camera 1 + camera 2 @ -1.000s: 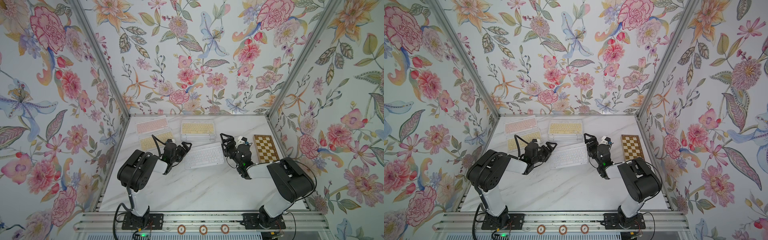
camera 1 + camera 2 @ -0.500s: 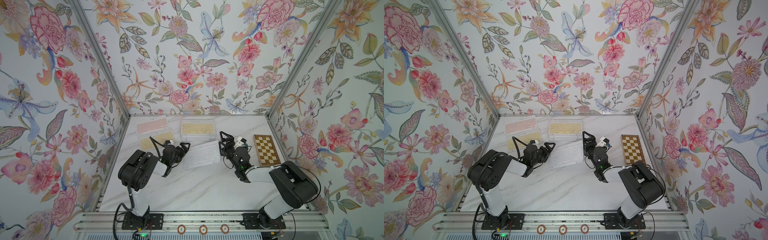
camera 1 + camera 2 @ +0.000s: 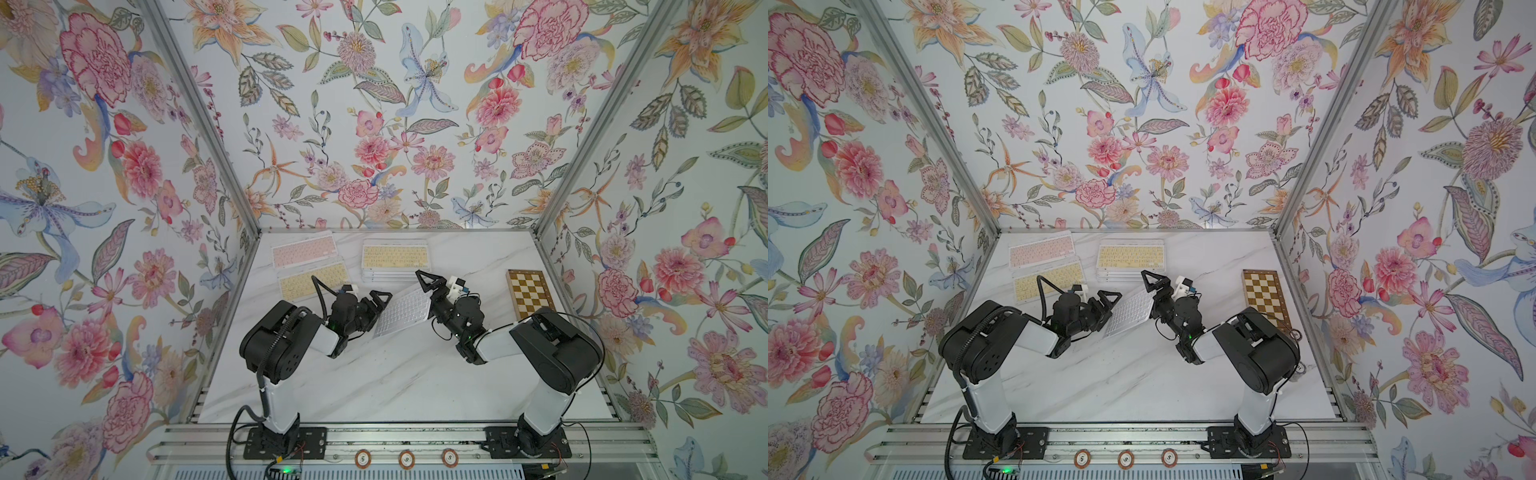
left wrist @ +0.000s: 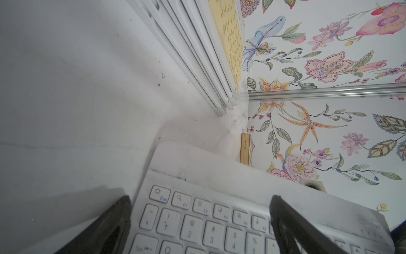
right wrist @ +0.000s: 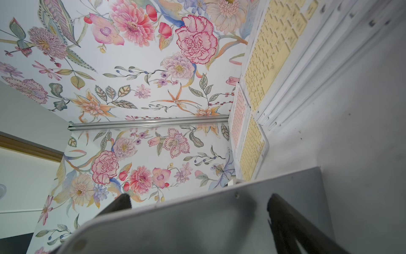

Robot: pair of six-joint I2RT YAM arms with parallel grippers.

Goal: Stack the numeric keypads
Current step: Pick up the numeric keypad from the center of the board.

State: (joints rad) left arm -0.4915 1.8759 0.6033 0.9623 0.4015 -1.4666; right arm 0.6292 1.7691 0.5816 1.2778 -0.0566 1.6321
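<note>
**Top views:** white keypad (image 3: pixel 401 311) sits mid-bench, tilted up with its key face toward the left arm. It's caught end to end between left tool (image 3: pixel 376 311) at its 9 o'clock and right tool (image 3: pixel 1156 299) at its 3. Can't tell if its low edge touches the bench (image 3: pixel 374 386). My read is a two-arm squeeze, since the pad is too thin for one tool to get under. The stack (image 3: pixel 395 257), yellow on top, is near at the pad's 12. Loose pink keypad (image 3: pixel 302 253) and yellow keypad (image 3: pixel 313 282) lie at its 10, just beside each other. Chessboard (image 3: pixel 530 291) at 3 is well apart and not ours.

**Left wrist:** left tool (image 4: pixel 200 198) has its jaws wide apart, straddling the Esc end of the white keypad (image 4: pixel 219 209). One finger (image 4: pixel 285 220) is over the keys, the other is off the pad's edge. No pinch on the thickness.

**Right wrist:** right tool (image 5: pixel 198 196) is also spread wide, with the pad's grey underside (image 5: pixel 197 224) running between the jaws. The stack (image 5: pixel 274 55) shows stepped edges, so the next drop likely needs squaring.
</note>
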